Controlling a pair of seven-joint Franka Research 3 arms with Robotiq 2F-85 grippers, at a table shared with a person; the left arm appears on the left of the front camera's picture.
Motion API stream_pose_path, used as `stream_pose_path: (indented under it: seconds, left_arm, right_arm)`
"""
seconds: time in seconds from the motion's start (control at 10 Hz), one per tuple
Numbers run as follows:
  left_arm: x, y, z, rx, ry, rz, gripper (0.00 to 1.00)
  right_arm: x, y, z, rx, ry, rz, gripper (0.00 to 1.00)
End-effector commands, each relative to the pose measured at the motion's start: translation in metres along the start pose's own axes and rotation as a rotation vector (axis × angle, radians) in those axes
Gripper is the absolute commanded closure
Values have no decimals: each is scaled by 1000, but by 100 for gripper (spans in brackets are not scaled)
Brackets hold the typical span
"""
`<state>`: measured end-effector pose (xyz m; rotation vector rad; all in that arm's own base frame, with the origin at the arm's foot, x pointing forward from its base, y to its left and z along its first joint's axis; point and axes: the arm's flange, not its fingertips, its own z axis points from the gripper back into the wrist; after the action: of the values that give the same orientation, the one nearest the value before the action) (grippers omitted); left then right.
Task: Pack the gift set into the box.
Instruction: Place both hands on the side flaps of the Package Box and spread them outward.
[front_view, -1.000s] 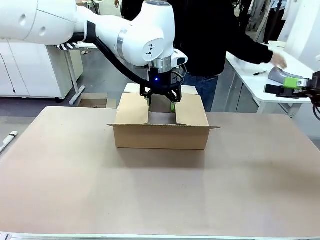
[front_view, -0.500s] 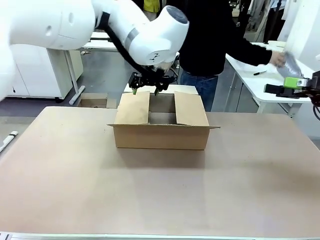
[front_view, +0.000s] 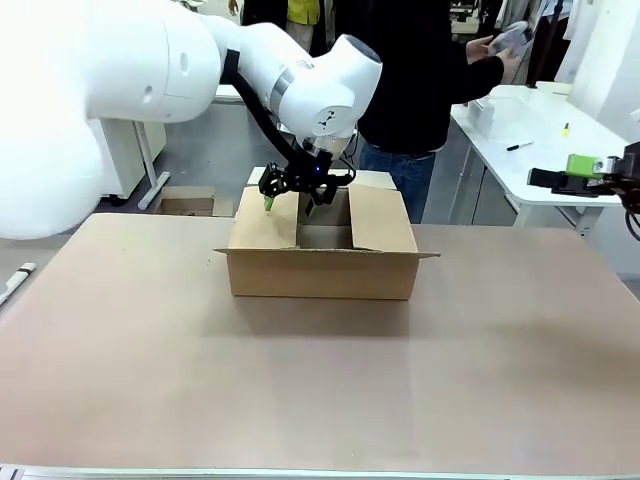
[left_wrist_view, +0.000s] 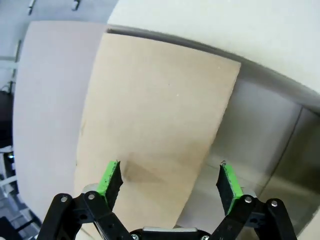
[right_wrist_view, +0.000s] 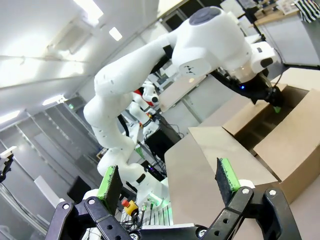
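Note:
The brown cardboard box (front_view: 320, 262) stands at mid-table with its side flaps folded in and its top open between them. My left gripper (front_view: 289, 205) hangs open over the box's left flap (left_wrist_view: 155, 115) and the edge of the opening, holding nothing. Its green pads (left_wrist_view: 111, 177) straddle that flap's edge in the left wrist view (left_wrist_view: 169, 180). A person behind the table holds a grey-silver pack (front_view: 510, 38), apparently the gift set, up in both hands. My right gripper (front_view: 565, 172) waits open at the far right, clear of the table. From there it looks at the box (right_wrist_view: 280, 135), with nothing between its fingers (right_wrist_view: 168, 179).
A white side table (front_view: 540, 140) with a pen and small items stands at the right, beside my right gripper. The brown tabletop (front_view: 320, 380) stretches in front of the box. The left arm's large white links fill the upper left.
My left gripper has come down a little and swung left over the left flap. The person has lifted the grey pack from the side table to chest height.

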<state>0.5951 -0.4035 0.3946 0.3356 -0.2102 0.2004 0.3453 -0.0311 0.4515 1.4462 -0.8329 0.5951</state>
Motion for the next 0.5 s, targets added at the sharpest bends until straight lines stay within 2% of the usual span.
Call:
stream_pose_path:
  seconds: [0.0,0.4]
  left_arm:
    - [9,-1,3,66,51,-48,0]
    - [14,12,2,153,-17,8,0]
  right_arm:
    - [-1,0,-3,10,-27,31,0]
    - [-1,0,-3,10,-27,31,0]
